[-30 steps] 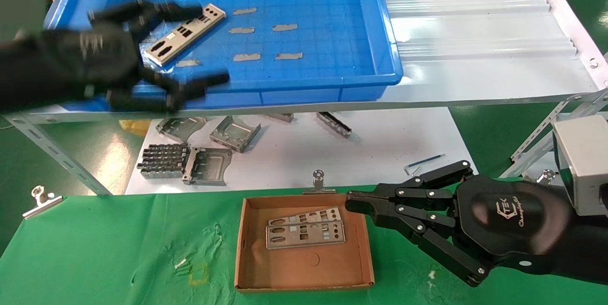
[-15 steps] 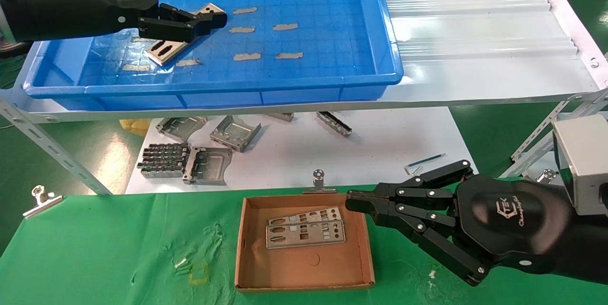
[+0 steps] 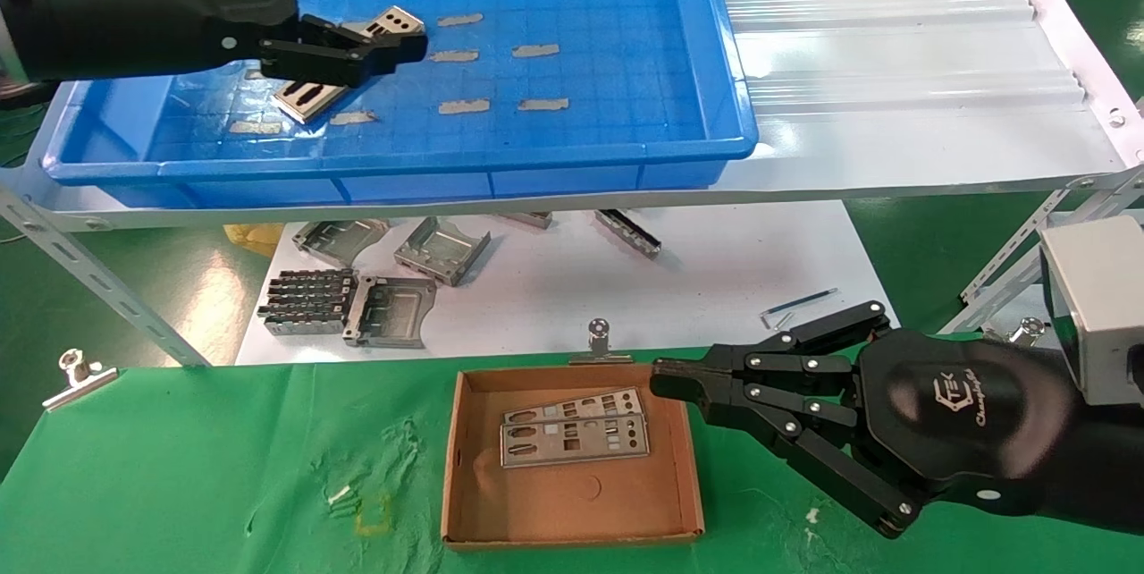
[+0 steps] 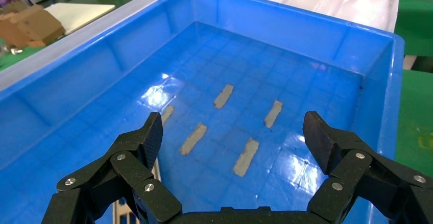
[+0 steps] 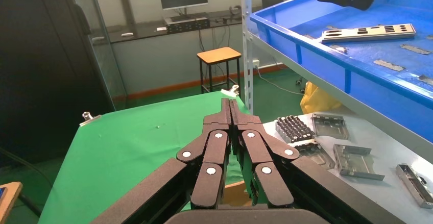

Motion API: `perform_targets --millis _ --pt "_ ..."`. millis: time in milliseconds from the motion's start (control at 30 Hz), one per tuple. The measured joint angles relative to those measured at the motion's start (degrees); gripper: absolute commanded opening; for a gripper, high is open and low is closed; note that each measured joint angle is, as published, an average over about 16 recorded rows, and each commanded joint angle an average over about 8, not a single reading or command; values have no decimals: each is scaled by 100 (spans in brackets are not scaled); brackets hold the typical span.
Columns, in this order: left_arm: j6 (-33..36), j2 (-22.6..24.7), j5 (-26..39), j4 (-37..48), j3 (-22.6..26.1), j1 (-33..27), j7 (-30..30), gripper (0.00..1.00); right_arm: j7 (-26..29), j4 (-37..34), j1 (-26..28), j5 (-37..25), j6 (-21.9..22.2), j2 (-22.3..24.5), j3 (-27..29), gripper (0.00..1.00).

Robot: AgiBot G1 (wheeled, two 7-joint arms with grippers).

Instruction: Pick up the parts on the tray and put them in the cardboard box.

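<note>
One silver part (image 3: 396, 21) lies slanted on the floor of the blue tray (image 3: 536, 150), at its left side. My left gripper (image 3: 391, 7) is open and hovers just above this part, with one finger over it. In the left wrist view the open left gripper (image 4: 235, 134) looks down at the tray floor (image 4: 286, 81) and its grey tape strips. Two parts (image 3: 576, 440) lie in the cardboard box (image 3: 572, 507) on the green cloth. My right gripper (image 3: 663, 382) is shut and empty beside the box's far right corner. The right wrist view shows the tray's part (image 5: 367, 32).
Bulky grey brackets (image 3: 384, 310) lie on the white sheet under the shelf, with a hex key (image 3: 800, 306). Metal binder clips (image 3: 599, 341) hold the green cloth's edge. A corrugated white sheet (image 3: 894, 37) lies right of the tray.
My left arm has swung from the tray's front left edge inward over the part in the tray, gripper open. The right arm has not moved.
</note>
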Motion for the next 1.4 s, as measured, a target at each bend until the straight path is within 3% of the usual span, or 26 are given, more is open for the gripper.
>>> perform_targets --millis 667,733,933,1000,1033,1267,1300,1400 --pt "-684 569 840 1147 494 -557 -186 100 0 0 0 0 0 0 0 0" --pt "-726 621 890 1257 525 -599 -162 89 0 0 0 0 0 0 0 0" --pt "-806 739 974 1540 578 -682 -90 14 0 0 0 0 0 0 0 0" --pt "-823 767 985 1616 585 -700 -63 0 0 0 0 0 0 0 0 1" --pt "-831 780 990 1651 588 -707 -50 0 0 0 0 0 0 0 0 7" --pt "-888 843 1007 1851 598 -760 28 0 0 0 0 0 0 0 0 93" --pt "-897 849 1007 1875 597 -767 35 0 0 0 0 0 0 0 0 100" --pt "-925 861 1006 1939 595 -787 58 0 0 0 0 0 0 0 0 100"
